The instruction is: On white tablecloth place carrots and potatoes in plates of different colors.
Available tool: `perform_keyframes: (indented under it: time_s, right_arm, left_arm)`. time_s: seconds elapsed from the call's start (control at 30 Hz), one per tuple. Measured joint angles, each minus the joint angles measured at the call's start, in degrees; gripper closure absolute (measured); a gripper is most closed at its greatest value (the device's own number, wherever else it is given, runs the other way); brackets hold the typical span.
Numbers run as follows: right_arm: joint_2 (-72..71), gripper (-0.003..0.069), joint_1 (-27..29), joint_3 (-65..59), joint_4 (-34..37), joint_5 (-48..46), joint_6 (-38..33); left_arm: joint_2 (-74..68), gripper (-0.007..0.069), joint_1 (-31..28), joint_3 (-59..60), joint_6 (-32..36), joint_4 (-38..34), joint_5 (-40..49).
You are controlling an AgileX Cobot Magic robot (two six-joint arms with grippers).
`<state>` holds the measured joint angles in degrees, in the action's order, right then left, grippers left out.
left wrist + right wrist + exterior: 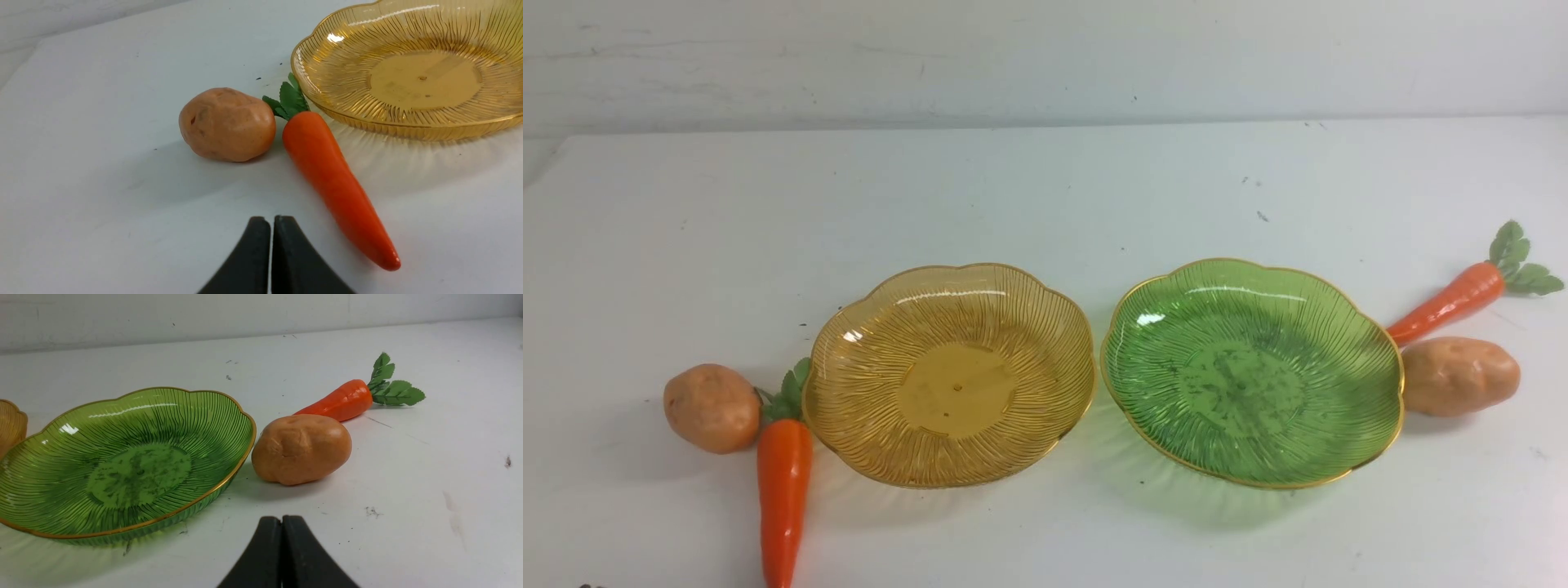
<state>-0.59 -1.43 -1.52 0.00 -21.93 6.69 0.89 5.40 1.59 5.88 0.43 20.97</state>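
On the white tablecloth (1045, 204) an amber plate (849, 359) and a green plate (1372, 392) stand side by side, both empty. Left of the amber plate lie a potato (711, 407) (227, 124) and a carrot (783, 490) (335, 179), its leaves toward the plate. Right of the green plate (49, 449) lie a second potato (1460, 376) (301, 448) and a second carrot (1450, 302) (339, 402). My left gripper (271, 220) is shut and empty, short of the left potato and carrot. My right gripper (281, 520) is shut and empty, short of the right potato. Neither gripper shows in the front view.
A pale wall (1045, 57) rises behind the table's far edge. The cloth carries small dark specks and scuffs (372, 511). A sliver of the amber plate (10, 420) shows beside the green one in the right wrist view.
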Motion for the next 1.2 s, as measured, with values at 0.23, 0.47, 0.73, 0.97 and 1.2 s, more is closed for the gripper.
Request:
perform_keyframes:
  time_s: [0.23,0.47,0.73,0.97,1.2]
  right_arm:
    - [0.0,0.0674,0.0,0.0,0.0,0.0,0.7]
    - [0.0,0.0674,0.0,0.0,0.0,0.0,0.82]
    - [0.0,0.0674,0.0,0.0,0.0,0.0,0.46]
    - [0.0,0.0674,0.0,-0.07,19.87,9.51,4.5]
    - [0.0,0.0674,0.0,-0.07,30.32,13.17,5.13]
  left_arm:
    - [0.0,0.0627,0.0,0.0,-9.67,-11.52,-6.97]
    - [0.0,0.0627,0.0,0.0,-15.98,-26.32,-16.58]
    - [0.0,0.0627,0.0,-1.31,-16.53,-30.37,-37.58]
    - [-18.31,0.0627,0.0,-30.06,-5.43,-27.53,-1.92]
    - [-42.9,0.0627,0.0,-41.97,-2.02,-21.78,24.15]
